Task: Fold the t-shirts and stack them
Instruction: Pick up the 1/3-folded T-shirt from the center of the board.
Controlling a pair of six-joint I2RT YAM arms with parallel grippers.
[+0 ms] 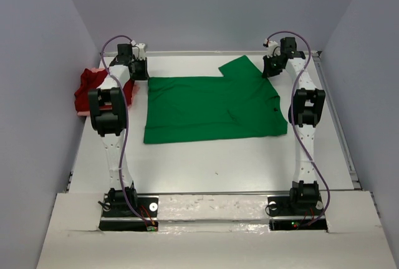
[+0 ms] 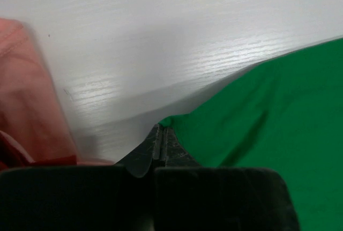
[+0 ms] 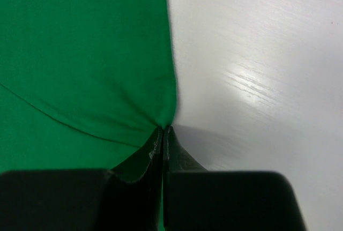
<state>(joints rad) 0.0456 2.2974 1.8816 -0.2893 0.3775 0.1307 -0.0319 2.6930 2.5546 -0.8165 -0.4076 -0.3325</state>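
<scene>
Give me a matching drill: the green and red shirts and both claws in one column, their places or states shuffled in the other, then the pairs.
1. green t-shirt
2. dark red t-shirt
3. left claw
4. right claw

A. shut on the green cloth's far right edge
B. bunched at the left edge of the table
C. spread flat mid-table
D. shut on the green cloth's far left corner

Pairs: 1-C, 2-B, 3-D, 4-A

Centre, spread t-shirt [image 1: 212,110] — left, bundled t-shirts [image 1: 87,91]
</scene>
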